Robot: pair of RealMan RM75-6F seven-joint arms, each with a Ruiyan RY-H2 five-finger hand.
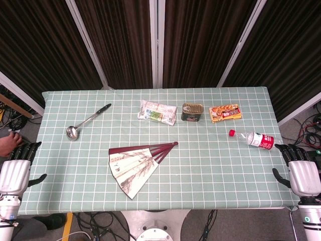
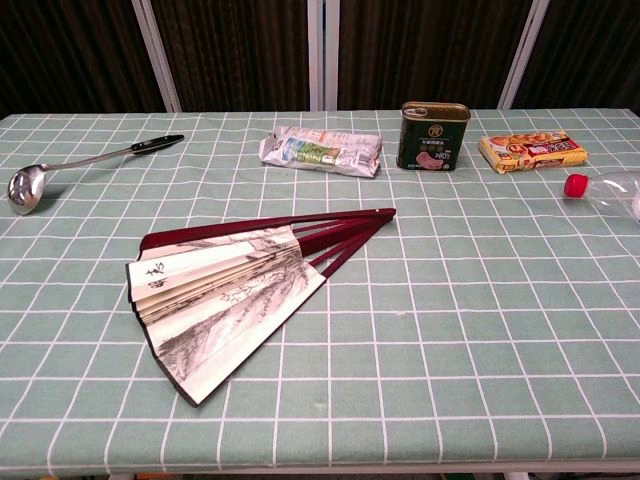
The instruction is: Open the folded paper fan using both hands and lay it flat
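On the near half of the table (image 1: 235, 175), a little left of centre, the paper fan (image 1: 135, 164) lies partly spread, flat on the checked cloth, its dark ribs meeting at a pivot that points toward the table's middle and its painted leaf fanning toward the near-left corner. The left robot hand (image 1: 16, 173) hangs just off the left edge, fingers apart and holding nothing; the right robot hand (image 1: 302, 173) hangs just off the right edge in the same way. Neither touches the fan. To my eye the leaf is only partway open, so finishing well would mean pinning one outer rib with one robot hand while the other draws the opposite rib round the pivot, low and slow, so the paper neither buckles nor slides toward the ladle (image 1: 88, 121).
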